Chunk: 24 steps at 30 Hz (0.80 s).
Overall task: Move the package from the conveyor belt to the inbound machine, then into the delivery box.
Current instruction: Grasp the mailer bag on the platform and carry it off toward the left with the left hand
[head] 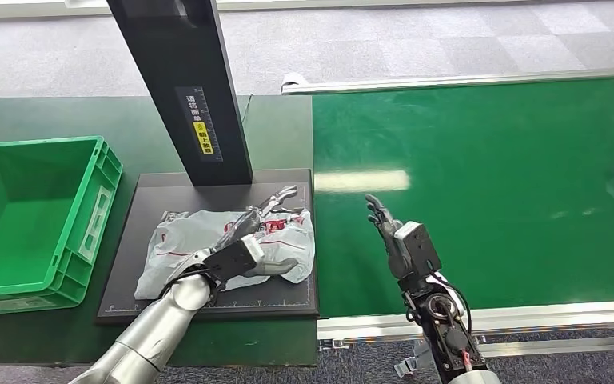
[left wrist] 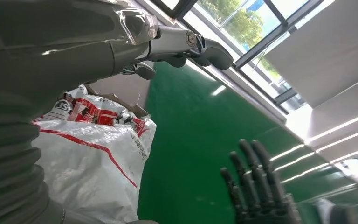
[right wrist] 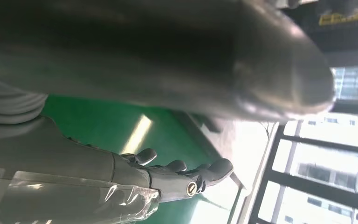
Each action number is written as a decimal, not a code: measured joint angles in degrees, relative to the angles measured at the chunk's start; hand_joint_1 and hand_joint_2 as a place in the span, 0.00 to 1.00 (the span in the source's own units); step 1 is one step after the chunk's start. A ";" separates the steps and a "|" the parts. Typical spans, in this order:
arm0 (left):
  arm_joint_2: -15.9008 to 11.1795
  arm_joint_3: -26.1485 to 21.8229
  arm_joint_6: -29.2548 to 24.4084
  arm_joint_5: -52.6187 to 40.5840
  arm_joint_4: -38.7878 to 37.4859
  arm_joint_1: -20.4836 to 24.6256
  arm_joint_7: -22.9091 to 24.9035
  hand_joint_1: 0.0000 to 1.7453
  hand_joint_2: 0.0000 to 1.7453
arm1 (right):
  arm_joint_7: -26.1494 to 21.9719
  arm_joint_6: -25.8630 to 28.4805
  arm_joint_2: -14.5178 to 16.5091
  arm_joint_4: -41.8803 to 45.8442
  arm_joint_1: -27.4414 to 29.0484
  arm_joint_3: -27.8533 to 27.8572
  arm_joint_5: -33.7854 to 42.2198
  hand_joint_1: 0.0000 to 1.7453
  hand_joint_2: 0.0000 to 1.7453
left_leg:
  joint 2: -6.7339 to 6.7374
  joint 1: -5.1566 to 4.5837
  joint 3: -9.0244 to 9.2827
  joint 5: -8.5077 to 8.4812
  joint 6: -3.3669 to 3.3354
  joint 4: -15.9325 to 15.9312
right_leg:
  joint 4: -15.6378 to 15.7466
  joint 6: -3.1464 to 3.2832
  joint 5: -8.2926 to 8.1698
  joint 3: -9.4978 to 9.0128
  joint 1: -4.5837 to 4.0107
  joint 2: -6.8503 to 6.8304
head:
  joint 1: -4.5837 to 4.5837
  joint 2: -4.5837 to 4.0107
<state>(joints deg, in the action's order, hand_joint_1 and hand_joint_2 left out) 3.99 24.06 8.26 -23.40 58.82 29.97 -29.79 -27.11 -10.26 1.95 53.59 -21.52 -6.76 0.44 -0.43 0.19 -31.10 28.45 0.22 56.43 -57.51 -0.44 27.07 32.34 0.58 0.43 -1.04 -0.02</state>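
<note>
The crumpled white plastic package with red print [head: 228, 248] lies on the black scanning platform of the inbound machine [head: 128, 240]. The left hand [head: 244, 244] rests over it, fingers extended; whether they actually pinch the film is hard to tell. A loose hold on slack plastic could let it slide out before reaching the green plastic delivery box [head: 96, 208], which holds nothing. The right hand [head: 384, 220] hovers released above the green conveyor belt [head: 512, 184].

White package [head: 208, 240] with red print, black machine plate [head: 128, 264], green conveyor belt [head: 488, 184], green box [head: 16, 208]
</note>
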 joint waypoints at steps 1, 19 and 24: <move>0.15 1.24 -1.89 -2.42 -1.74 1.25 0.63 0.00 1.00 | -0.07 0.22 0.01 0.95 0.66 0.68 0.08 0.00 0.00 | 0.00 0.00 0.00 0.00 0.00 0.00 | 0.00 0.00 0.00 0.01 0.00 0.00 | 0.00 0.00; -1.19 11.92 -17.64 -25.23 -26.73 18.62 9.25 0.00 1.00 | 1.04 1.41 0.84 15.80 8.91 6.31 -0.22 0.00 0.00 | 0.07 0.02 -0.02 0.00 0.01 -0.02 | -0.02 0.01 0.00 0.01 -0.02 0.03 | 0.00 0.00; -1.63 12.90 -18.33 -28.20 -27.80 19.28 11.86 0.00 1.00 | 1.06 1.46 0.85 16.79 9.51 6.67 -0.21 0.00 0.00 | 0.07 0.02 -0.01 -0.01 0.01 -0.02 | -0.02 0.01 0.00 0.00 -0.02 0.02 | 0.00 0.00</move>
<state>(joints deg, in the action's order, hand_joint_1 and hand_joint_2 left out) 2.36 36.96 -10.08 -51.60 31.02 49.25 -17.93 -26.05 -8.80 2.80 70.39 -12.01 -0.09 0.23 -0.37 0.21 -31.11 28.45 0.23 56.42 -57.53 -0.44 27.07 32.35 0.55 0.46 -1.04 -0.02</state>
